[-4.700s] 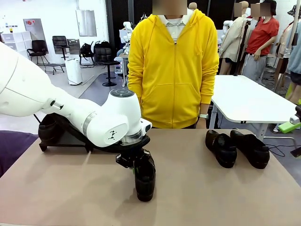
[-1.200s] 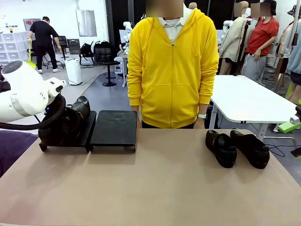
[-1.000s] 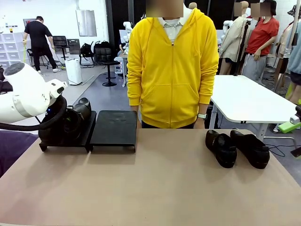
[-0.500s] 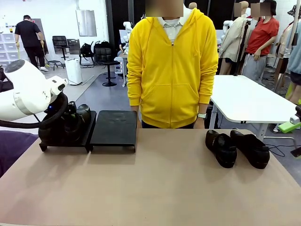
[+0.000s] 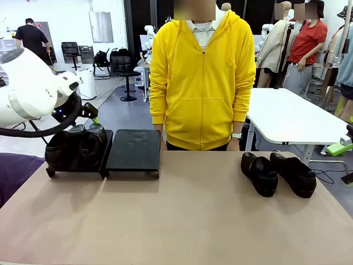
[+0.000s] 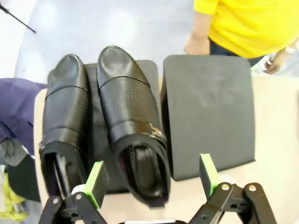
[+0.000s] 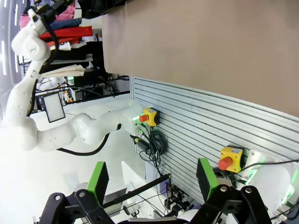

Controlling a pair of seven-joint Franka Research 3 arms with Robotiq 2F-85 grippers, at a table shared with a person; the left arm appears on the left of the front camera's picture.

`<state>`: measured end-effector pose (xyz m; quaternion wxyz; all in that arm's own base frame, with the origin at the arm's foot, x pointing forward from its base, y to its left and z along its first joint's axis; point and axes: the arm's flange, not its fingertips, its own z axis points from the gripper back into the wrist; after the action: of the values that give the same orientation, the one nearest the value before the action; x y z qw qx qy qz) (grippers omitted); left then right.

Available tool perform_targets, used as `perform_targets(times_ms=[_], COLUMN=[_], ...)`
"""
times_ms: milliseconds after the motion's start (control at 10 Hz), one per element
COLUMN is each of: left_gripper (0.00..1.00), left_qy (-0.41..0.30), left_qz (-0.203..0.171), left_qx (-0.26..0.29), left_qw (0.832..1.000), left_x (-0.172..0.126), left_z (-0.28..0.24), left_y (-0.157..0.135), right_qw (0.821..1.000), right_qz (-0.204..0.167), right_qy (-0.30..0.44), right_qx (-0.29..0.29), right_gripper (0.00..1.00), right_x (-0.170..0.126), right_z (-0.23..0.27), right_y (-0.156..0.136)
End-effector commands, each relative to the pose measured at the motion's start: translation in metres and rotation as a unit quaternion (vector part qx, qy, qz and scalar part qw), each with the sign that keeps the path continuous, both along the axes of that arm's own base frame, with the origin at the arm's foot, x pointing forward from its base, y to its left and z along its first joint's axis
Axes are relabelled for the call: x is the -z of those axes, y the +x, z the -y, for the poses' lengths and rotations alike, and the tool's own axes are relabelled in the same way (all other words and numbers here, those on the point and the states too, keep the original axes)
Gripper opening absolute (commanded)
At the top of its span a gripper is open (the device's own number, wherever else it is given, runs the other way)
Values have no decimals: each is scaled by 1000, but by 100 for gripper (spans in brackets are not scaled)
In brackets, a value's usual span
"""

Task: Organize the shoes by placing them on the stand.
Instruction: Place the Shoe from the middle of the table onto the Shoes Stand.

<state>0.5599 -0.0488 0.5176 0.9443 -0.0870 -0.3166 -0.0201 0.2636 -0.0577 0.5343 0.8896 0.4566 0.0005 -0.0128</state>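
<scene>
Progress about half: two shoes sit side by side on the stand, left panel; right panel bare; two more shoes on the tabletop; left tool gapes empty above the placed pair, right tool likewise open.

Four shoes: two on stand, two on table. One stand, two panels. One person at the table.

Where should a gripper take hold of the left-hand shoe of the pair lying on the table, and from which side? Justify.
Probably its heel end, from above. The shoe lies sole-down on the table, opening up at what looks like its far end, so one finger can drop inside and one stay outside the wall. The glossy rounded toe offers little to pinch.
</scene>
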Motion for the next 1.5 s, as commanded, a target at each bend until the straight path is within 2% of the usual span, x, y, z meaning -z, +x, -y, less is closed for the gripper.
perform_targets(times_ms=[0, 100, 200, 300, 400, 500, 700, 800, 900, 1000, 1100, 1200, 1400], left_gripper=[100, 100, 100, 100, 100, 100, 100, 100, 100, 100, 100, 100, 100], left_qy=[9, -19, -45, -55, -86, -97, -152, -210, -279, -359, -410, -270, -270], left_qz=[-9, -70, -141, -223, -261, -255, -166, -124, -81, -28, 19, -124, -124], left_qx=[2, 47, 125, 228, 306, 347, 271, 238, 171, 47, 28, 171, 171], left_qw=[1000, 996, 981, 946, 912, 897, 936, 940, 942, 932, 911, 940, 940], left_x=[-30, -43, -50, -53, -59, -60, -47, -40, -34, -27, -20, -35, -35], left_z=[1, 6, 8, 8, 4, -4, -38, -67, -104, -144, -166, -122, -122], left_y=[-34, -50, -67, -88, -113, -149, -219, -244, -256, -250, -238, -261, -261], right_qw=[1000, 1000, 1000, 1000, 1000, 1000, 1000, 1000, 1000, 1000, 1000, 1000, 1000], right_qz=[3, 3, 3, 3, 3, 3, 3, 3, 3, 3, 3, 3, 3], right_qy=[14, 14, 14, 14, 14, 14, 14, 14, 14, 14, 14, 14, 14], right_qx=[2, 2, 2, 2, 2, 2, 2, 2, 2, 2, 2, 2, 2], right_gripper=[100, 100, 100, 100, 100, 100, 100, 100, 100, 100, 100, 100, 100], right_x=[-6, -6, -6, -6, -6, -6, -6, -6, -6, -6, -6, -6, -6], right_z=[-1, -1, -1, -1, -1, -1, -1, -1, -1, -1, -1, -1, -1], right_y=[2, 2, 2, 2, 2, 2, 2, 2, 2, 2, 2, 2, 2])
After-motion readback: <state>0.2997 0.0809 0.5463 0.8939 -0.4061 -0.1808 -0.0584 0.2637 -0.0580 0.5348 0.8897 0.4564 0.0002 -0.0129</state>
